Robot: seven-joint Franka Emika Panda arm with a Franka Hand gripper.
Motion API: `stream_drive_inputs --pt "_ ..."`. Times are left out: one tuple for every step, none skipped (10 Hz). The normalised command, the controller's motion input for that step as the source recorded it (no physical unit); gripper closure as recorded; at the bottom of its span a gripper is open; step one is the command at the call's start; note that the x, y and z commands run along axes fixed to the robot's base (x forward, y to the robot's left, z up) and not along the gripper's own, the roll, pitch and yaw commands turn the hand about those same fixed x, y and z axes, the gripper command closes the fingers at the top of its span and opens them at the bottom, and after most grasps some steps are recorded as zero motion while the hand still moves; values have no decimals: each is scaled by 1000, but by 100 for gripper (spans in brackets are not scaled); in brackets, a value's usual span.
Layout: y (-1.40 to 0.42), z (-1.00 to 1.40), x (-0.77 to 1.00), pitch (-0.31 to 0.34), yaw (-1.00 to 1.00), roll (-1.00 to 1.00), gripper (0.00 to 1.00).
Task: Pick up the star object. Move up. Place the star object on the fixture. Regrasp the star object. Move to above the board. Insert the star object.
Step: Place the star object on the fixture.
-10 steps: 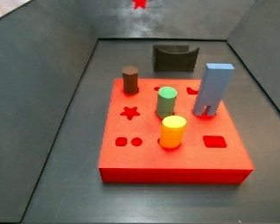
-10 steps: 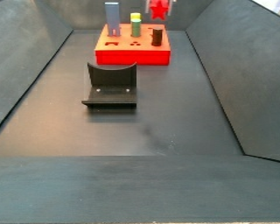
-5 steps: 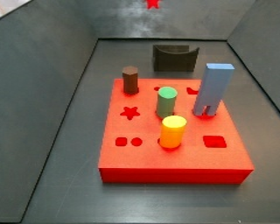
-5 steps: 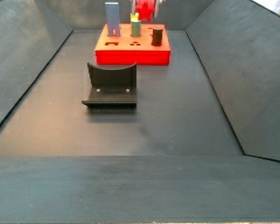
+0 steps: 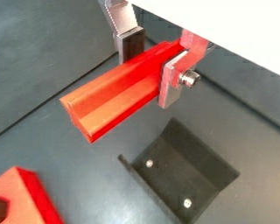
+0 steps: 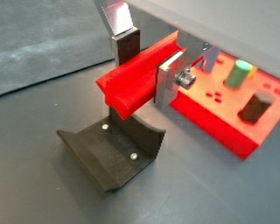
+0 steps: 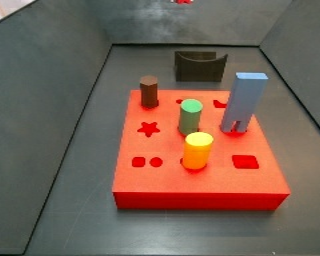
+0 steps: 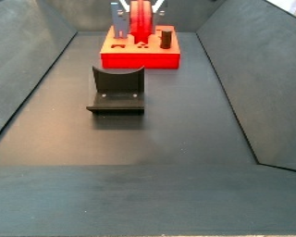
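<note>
A: Carrying the star object [image 5: 116, 94] above the fixture [image 6: 111, 155], I judge; the claw [image 6: 145, 63] is clamped on it, silver plates either side, red bar jutting out level; in a side view it hangs at top centre [image 8: 140, 16], in front of the board [image 8: 141, 57].

B: Step in hand?

A: Moving toward placing on the fixture; the next move calls for lowering straight into the bracket's cradle, then letting go.

B: Surface, room?

A: Dark grey counter [image 8: 163, 139], matte, bare around the fixture; grey walls slope in close; board at top centre, star hole [image 7: 149, 128] free.
</note>
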Motion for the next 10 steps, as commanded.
stream_drive_inputs --pt "110 -20 798 293 -66 -1000 100" --pt "93 -19 751 285 -90 -963 100" --pt "73 -17 660 222 -117 -750 100" --pt "63 -13 568 167 -134 -537 100" --pt "60 -13 498 136 -132 -376 100" --pt "43 -9 423 112 -122 -255 100" --pt "40 -6 338 90 -114 -204 100" --pt "40 -8 279 81 -106 -192 100" --pt "64 -1000 128 -48 -145 -1000 100" --pt "70 -1000 110 -50 -145 -1000 100"
